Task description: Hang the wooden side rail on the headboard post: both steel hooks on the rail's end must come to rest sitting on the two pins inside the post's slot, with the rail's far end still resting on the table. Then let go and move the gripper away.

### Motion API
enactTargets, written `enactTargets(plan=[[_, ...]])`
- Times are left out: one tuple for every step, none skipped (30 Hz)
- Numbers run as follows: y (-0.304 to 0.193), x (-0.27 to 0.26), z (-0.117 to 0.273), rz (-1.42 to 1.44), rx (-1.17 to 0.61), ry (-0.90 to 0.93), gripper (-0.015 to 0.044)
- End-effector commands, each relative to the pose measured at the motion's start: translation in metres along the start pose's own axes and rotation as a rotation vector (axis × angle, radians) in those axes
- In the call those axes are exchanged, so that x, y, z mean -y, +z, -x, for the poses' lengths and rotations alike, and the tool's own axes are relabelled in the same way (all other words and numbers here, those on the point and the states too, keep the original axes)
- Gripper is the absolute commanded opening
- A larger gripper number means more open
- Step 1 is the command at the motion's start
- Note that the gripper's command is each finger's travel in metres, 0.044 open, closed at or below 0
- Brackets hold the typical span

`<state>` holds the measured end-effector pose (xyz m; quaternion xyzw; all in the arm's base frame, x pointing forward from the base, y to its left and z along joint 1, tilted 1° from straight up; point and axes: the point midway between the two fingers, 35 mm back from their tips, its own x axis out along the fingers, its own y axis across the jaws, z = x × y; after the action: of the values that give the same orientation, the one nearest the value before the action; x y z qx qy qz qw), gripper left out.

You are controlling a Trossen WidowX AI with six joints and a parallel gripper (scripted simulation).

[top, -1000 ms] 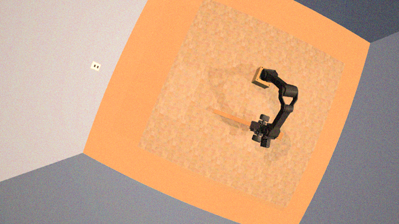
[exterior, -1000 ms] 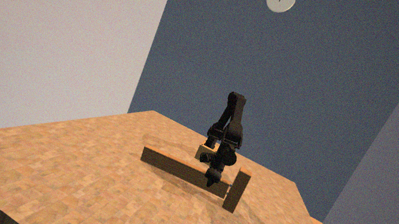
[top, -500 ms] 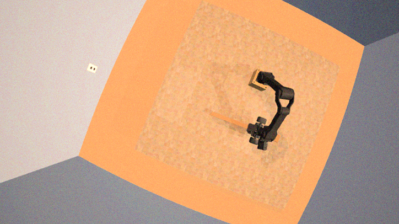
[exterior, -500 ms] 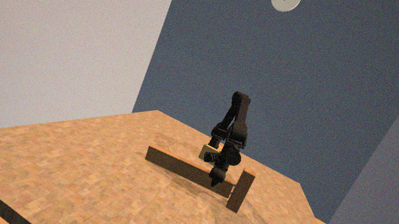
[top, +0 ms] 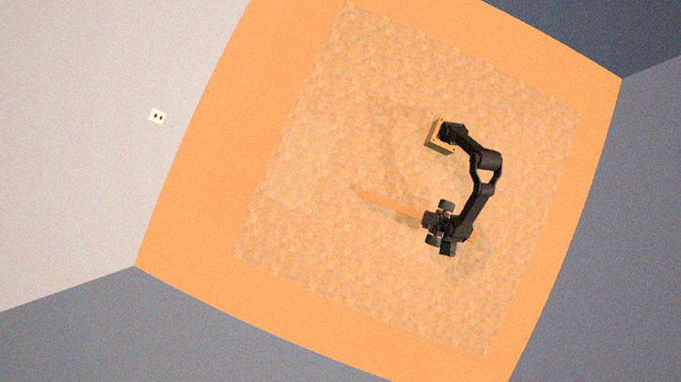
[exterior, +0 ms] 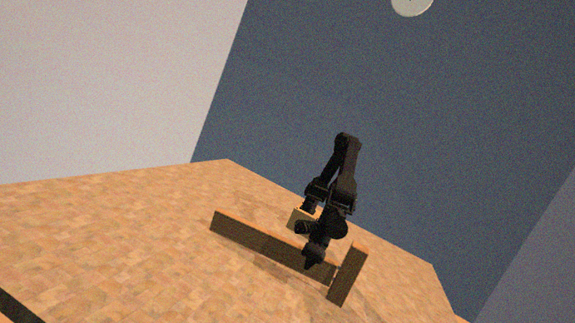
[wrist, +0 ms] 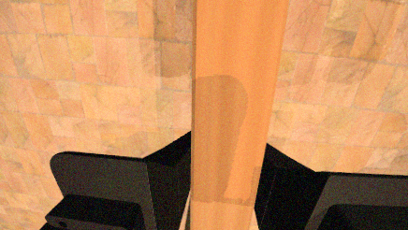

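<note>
The wooden side rail (top: 389, 204) (exterior: 256, 241) (wrist: 236, 42) is a long plank. Its near end faces the headboard post (exterior: 347, 274) across a narrow gap, raised above the level of the post's foot. A bit of grey hook metal (exterior: 338, 267) shows in that gap. The pins and slot are hidden, so I cannot tell whether the hooks sit on the pins. The rail's far end is low at the left; contact with the table is unclear. My gripper (exterior: 310, 261) (wrist: 221, 135) is shut on the rail near its post end, one finger on each side. In the top view the arm mostly covers the post.
The arm's base stands on a yellowish block (top: 438, 141) (exterior: 296, 218) behind the rail. The arm arches above the tiled table top (top: 341, 271) (exterior: 134, 265). The post stands just right of my gripper, and the table's right edge lies beyond it.
</note>
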<state>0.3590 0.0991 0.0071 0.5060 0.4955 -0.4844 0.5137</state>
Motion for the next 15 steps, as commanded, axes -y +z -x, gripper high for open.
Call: enactTargets(plan=[[-0.0022,-0.0050,0.0044,-0.002,-0.005,0.014,0.0000],[-0.0023,-0.0051,0.0043,-0.002,-0.005,0.014,0.0000],[-0.0024,-0.0052,0.0042,-0.002,-0.005,0.014,0.0000],[-0.0025,-0.0053,0.0042,-0.002,-0.005,0.014,0.0000],[-0.0026,-0.0054,0.0042,-0.002,-0.005,0.014,0.0000],[-0.0027,-0.0055,0.0043,-0.002,-0.005,0.014,0.0000],[-0.0027,-0.0055,0.0044,-0.002,-0.005,0.014,0.0000],[-0.0028,-0.0056,0.0044,-0.002,-0.005,0.014,0.0000],[-0.0029,-0.0057,0.0045,-0.002,-0.005,0.014,0.0000],[-0.0030,-0.0059,0.0045,-0.002,-0.005,0.014,0.0000],[-0.0031,-0.0060,0.0044,-0.002,-0.005,0.014,0.0000],[-0.0033,-0.0061,0.0043,-0.002,-0.005,0.014,0.0000],[-0.0034,-0.0061,0.0043,-0.002,-0.005,0.014,0.0000],[-0.0035,-0.0061,0.0044,-0.002,-0.005,0.014,0.0000],[-0.0036,-0.0061,0.0045,-0.002,-0.005,0.014,0.0000]])
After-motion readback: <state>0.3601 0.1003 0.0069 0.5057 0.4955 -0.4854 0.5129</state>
